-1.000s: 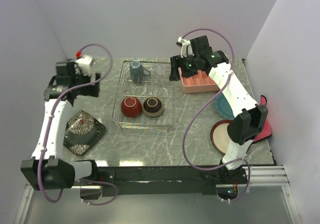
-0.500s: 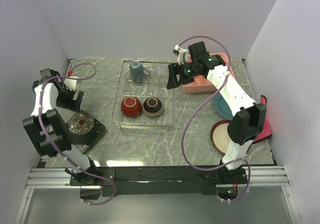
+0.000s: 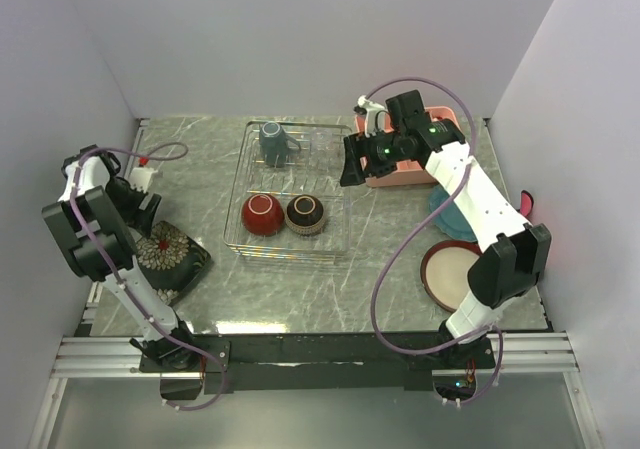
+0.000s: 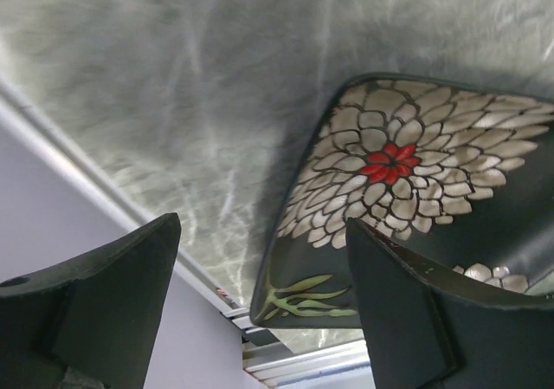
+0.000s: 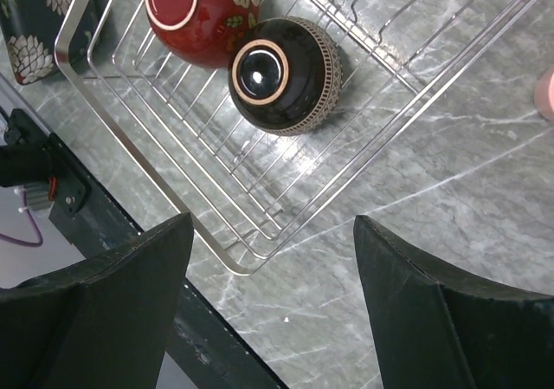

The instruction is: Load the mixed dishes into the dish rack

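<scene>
Marble table [image 3: 300, 294] — I see rack [image 3: 288, 256] holding mug [image 3: 272, 141], red bowl [image 3: 262, 213], dark bowl [image 3: 306, 213]. Left tool [image 4: 261, 233] spread wide, empty, over square plate [image 4: 389, 172]. Right tool [image 5: 273, 224] spread, empty — at rack's right edge.

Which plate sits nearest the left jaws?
The black floral square plate, left of the rack, just below them; the teal plate and red-rimmed plate lie far right.

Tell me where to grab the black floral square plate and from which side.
Pinch the black floral square plate by the upturned rim below the open left gripper, coming from above, one finger inside, one outside. It lies flat on the table, so probably only that raised rim offers purchase.
</scene>
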